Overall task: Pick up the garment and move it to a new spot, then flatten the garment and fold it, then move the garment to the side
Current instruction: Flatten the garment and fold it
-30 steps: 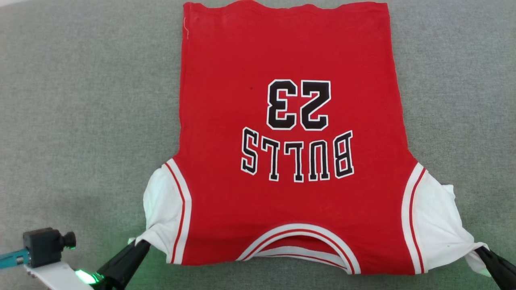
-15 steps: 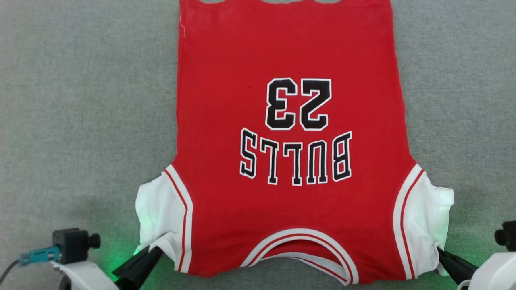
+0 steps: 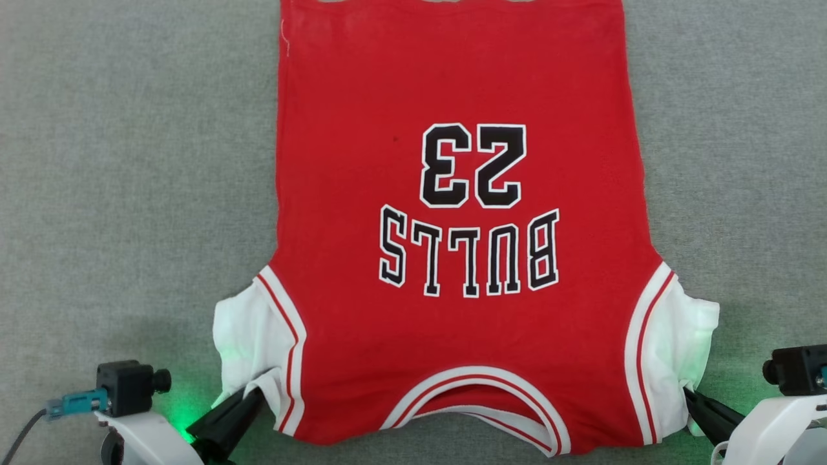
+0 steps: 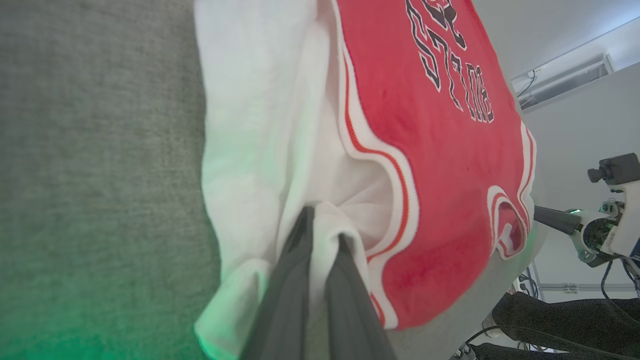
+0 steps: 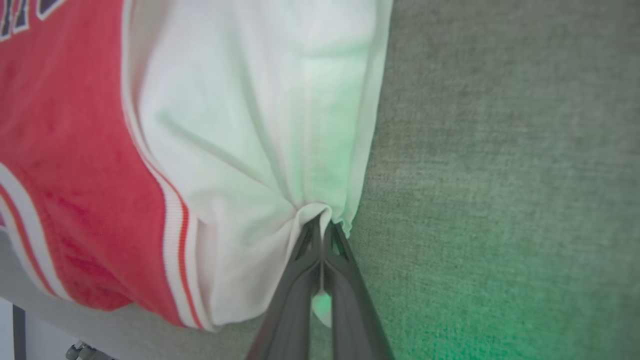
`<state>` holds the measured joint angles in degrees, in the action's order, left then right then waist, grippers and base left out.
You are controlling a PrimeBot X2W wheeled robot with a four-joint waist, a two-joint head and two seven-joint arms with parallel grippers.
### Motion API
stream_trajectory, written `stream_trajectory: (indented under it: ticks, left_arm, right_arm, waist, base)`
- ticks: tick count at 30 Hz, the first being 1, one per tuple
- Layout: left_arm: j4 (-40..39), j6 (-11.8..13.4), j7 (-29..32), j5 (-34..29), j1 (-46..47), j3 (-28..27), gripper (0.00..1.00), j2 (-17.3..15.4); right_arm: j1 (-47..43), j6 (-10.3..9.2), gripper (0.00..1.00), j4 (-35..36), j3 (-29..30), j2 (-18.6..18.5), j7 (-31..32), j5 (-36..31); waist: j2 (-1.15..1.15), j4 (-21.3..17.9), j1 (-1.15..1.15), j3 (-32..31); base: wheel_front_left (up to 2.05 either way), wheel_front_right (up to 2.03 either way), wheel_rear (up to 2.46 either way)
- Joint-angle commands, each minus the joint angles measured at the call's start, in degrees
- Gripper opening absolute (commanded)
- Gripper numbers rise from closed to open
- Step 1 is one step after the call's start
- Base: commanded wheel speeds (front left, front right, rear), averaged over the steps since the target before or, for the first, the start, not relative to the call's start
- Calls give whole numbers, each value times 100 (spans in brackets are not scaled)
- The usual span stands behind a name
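Garment (image 3: 452, 336): red knit jersey, flat and print side up in the middle of the grey worktop (image 3: 129, 161), collar toward the robot. The worktop cover is a coarse, felt-like weave.

Print reads upside down in the head view: two black, white-edged numerals (image 3: 471, 166) and five block letters (image 3: 468, 252).

Collar trim (image 3: 475, 378): ribbed curve, white and red stripes.

Two white sleeve ends, the left sleeve end (image 3: 242, 329) and the right sleeve end (image 3: 691, 336). Each joins the red body at a striped band. Both are creased, with folds running to the grip.

Left pincer (image 3: 253, 397): two dark tapered fingers pinching the near corner of the left sleeve end. In the left wrist view the left pincer (image 4: 324, 225) has white cloth bunched between its fingers.

Right pincer (image 3: 690, 395): pinching the near corner of the right sleeve end. In the right wrist view the right pincer (image 5: 325, 222) has its fingers pressed together on a gathered tuck.

Hard to make out:
- The hem is cut off by the top edge of the head view.
- The collar's under layer is partly covered.
- A green glow tints the cloth and worktop near both grips.
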<state>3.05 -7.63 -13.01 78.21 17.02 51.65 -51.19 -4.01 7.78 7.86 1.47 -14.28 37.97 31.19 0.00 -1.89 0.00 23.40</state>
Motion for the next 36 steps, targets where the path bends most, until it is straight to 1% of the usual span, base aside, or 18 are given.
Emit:
stream_trajectory:
  ticks: [1,2,3,4,5,8,10,14,17,19,20,21,23,26,30,33,36]
  left_arm:
    - [151,29,30,44,9,87,0,102]
    - [166,29,13,54,12,111,0,100]
    - [165,29,5,64,13,128,0,94]
    - [153,29,-13,85,10,135,0,86]
    - [143,29,-32,109,-7,131,0,76]
    - [89,28,-79,120,-59,157,0,61]
    - [48,24,-107,116,-74,185,0,54]
    - [-32,23,-132,58,-33,232,0,62]
    - [-89,23,-155,10,53,257,0,102]
    - [-133,22,-162,-28,131,277,0,140]
    - [-133,22,-162,-28,131,277,0,140]
    - [-154,22,-163,-60,174,288,0,163]
    - [-188,22,-170,-102,289,317,0,206]
    - [-246,21,-175,-164,494,382,0,272]
    - [-310,21,-172,-199,856,478,0,352]
    - [-365,21,-170,-237,1101,566,0,406]
    - [-400,21,-174,-197,1327,685,0,475]
  right_arm:
    - [37,-54,1,-347,-197,35,12,-152]
    - [53,-54,33,-299,-220,-3,-55,-189]
    - [60,-54,50,-227,-207,-19,-106,-213]
    - [65,-53,95,-133,-207,-53,-114,-234]
    - [74,-52,100,-12,-225,-99,-99,-239]
    - [49,-45,100,477,-45,-187,-1,-168]
    - [5,-33,100,911,92,-284,180,-152]
    - [21,-33,100,1827,547,-463,692,-103]
    - [323,-32,100,2464,907,-434,1130,35]
    - [669,-33,100,2662,1096,-432,1387,83]
    - [669,-33,100,2662,1096,-432,1387,83]
    - [908,-33,100,2689,1161,-440,1493,46]
    - [1519,-32,100,2516,1176,-408,1671,-77]
    - [2558,-32,100,1876,959,-254,1860,-361]
    - [3991,-32,100,682,626,-149,2123,-967]
    - [4980,-32,100,-297,454,-139,2396,-1383]
    - [5913,-33,100,-1110,452,-125,2711,-1732]
  waist:
    - [0,-40,0,-34]
    - [0,-61,0,-56]
    - [0,-83,0,-75]
    - [0,-108,0,-90]
    - [0,-139,0,-111]
    - [0,-182,0,-169]
    - [0,-185,0,-191]
    - [0,-133,0,-160]
    - [0,-45,0,-90]
    - [0,19,0,-22]
    - [0,19,0,-22]
    - [0,62,0,24]
    - [0,140,0,124]
    - [0,282,0,308]
    - [0,511,0,613]
    - [0,681,0,880]
    - [0,849,0,1169]
  base:
    - [0,0,0]
    - [0,0,0]
    - [0,0,0]
    - [0,0,0]
    - [0,0,0]
    - [0,0,0]
    - [0,0,0]
    - [0,0,0]
    - [0,0,0]
    - [0,0,0]
    - [0,0,0]
    - [0,0,0]
    - [0,0,0]
    - [0,0,0]
    - [0,0,0]
    - [0,0,0]
    - [0,0,0]
